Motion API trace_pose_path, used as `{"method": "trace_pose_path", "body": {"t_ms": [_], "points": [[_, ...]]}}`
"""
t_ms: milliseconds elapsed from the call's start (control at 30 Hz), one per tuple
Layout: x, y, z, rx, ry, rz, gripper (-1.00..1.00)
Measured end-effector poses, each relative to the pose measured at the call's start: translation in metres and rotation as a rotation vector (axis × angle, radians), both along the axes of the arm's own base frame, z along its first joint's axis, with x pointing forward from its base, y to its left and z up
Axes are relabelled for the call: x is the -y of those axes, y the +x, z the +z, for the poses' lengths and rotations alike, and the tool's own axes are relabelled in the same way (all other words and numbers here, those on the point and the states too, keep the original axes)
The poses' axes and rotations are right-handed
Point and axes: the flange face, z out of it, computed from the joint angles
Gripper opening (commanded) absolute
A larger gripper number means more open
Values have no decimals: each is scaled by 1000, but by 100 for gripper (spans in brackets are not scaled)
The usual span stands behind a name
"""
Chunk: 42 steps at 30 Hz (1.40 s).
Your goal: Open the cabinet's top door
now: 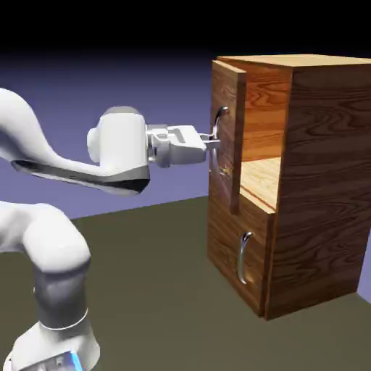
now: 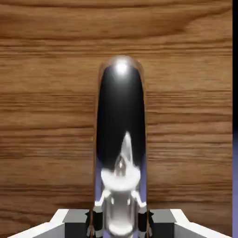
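Note:
The cabinet point(image 1: 319, 181) of reddish-brown wood stands at the exterior view's right. Its top door point(image 1: 227, 94) stands a little way open, and lighter wood shows inside behind it. My gripper point(image 1: 215, 141) reaches in from the left and is shut on the top door's curved silver handle point(image 1: 219, 116). In the hand view the handle point(image 2: 121, 139) fills the middle as a shiny bar between my two fingertips point(image 2: 95, 218), with the door's wood grain point(image 2: 46, 116) behind it.
Below the top door is the shorter door point(image 1: 235, 253) with a smaller silver handle point(image 1: 244, 257), closed. The cabinet rests on a dark floor point(image 1: 159, 290). The white arm point(image 1: 43, 239) rises from the lower left.

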Motion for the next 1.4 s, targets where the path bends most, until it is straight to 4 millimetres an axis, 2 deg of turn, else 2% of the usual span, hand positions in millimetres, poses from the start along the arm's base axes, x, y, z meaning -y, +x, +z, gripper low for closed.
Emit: {"method": "trace_pose_path", "body": {"t_ms": [433,667,867,1067,1400], "points": [[-42,-35,0,2,3,-177,-100],[-76,-55,0,2,3,-304,-100],[-117,-72,0,2,3,-450,-100],[-169,-85,0,3,3,-623,-100],[-258,-86,0,3,3,-917,-100]]}}
